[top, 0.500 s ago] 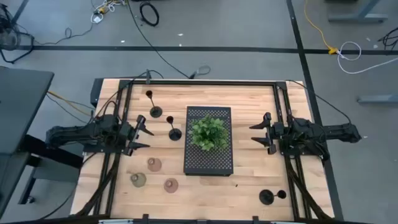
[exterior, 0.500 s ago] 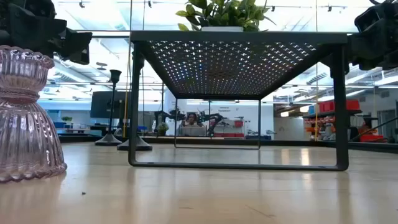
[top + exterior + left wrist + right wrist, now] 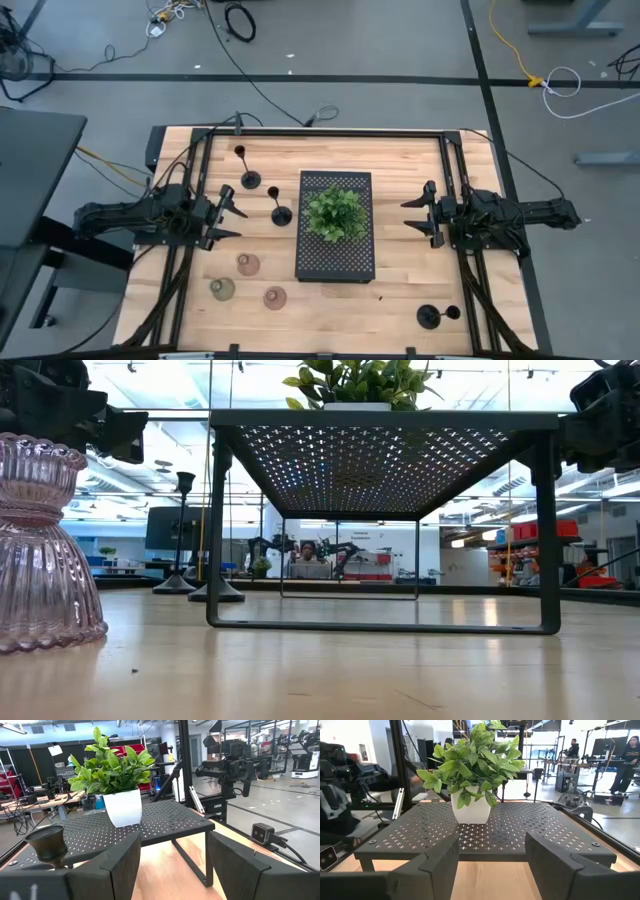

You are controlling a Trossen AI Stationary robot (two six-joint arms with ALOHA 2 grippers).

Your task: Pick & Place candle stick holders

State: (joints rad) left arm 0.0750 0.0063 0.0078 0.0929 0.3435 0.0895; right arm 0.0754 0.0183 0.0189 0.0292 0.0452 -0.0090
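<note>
Two black candle stick holders (image 3: pixel 247 178) (image 3: pixel 281 213) stand upright on round bases at the table's far left; a third black one (image 3: pixel 430 316) sits near the front right. Squat pink-brown holders (image 3: pixel 248 264) (image 3: pixel 274 297) and an olive-green one (image 3: pixel 222 289) rest at the front left. My left gripper (image 3: pixel 230 211) hovers open at the left, level, pointing at the tray. My right gripper (image 3: pixel 415 216) hovers open at the right, facing the tray. Neither holds anything. In the left wrist view a black holder's cup (image 3: pixel 46 843) shows just past the left finger.
A black perforated tray (image 3: pixel 336 252) on legs stands mid-table with a green plant (image 3: pixel 335 212) in a white pot on top. Black rails (image 3: pixel 452 180) run along both table sides. A ribbed pink glass holder (image 3: pixel 40 550) stands close to the low camera.
</note>
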